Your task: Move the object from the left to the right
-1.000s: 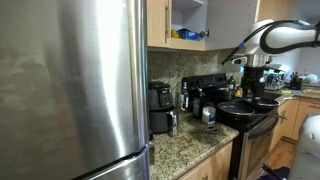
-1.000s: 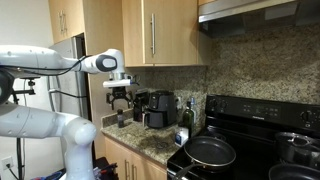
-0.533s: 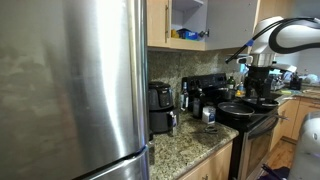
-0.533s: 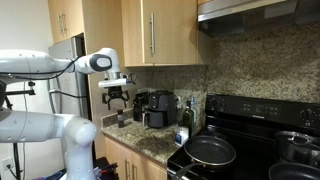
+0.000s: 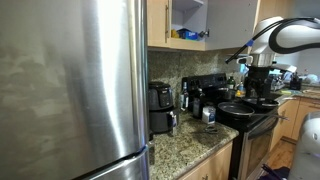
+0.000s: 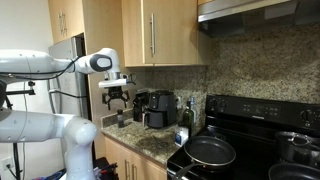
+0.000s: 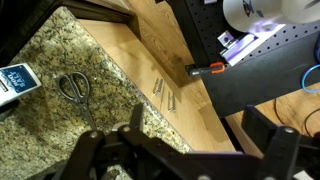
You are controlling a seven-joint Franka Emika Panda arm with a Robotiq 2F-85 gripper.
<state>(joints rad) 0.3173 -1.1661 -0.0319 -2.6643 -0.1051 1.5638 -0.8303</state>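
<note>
Gripper (image 7: 178, 140) is wide open and holds nothing: in the wrist view its two fingers stand far apart at the lower edge, with the counter (image 7: 50, 40), the wooden cabinet front (image 7: 150, 55), the floor and a black board with holes visible between and beyond them. In an exterior view the gripper (image 6: 117, 99) hangs in the air above the end of the counter (image 6: 150, 142), near the coffee machine (image 6: 158, 108) and well apart from the stove (image 6: 255, 120). The object to move is most likely the scissors (image 7: 74, 88), which lie flat on the stone with a small blue and white packet (image 7: 16, 80) near them; I cannot be sure which of the two is meant. I judge that the task is at its very first step, the approach, because nothing is grasped yet. The next move calls for bringing the hand sideways until it is over the scissors, turning the fingers across the blades or handles, and then going down carefully, since such a thin flat thing on hard stone leaves little to take hold of.
</note>
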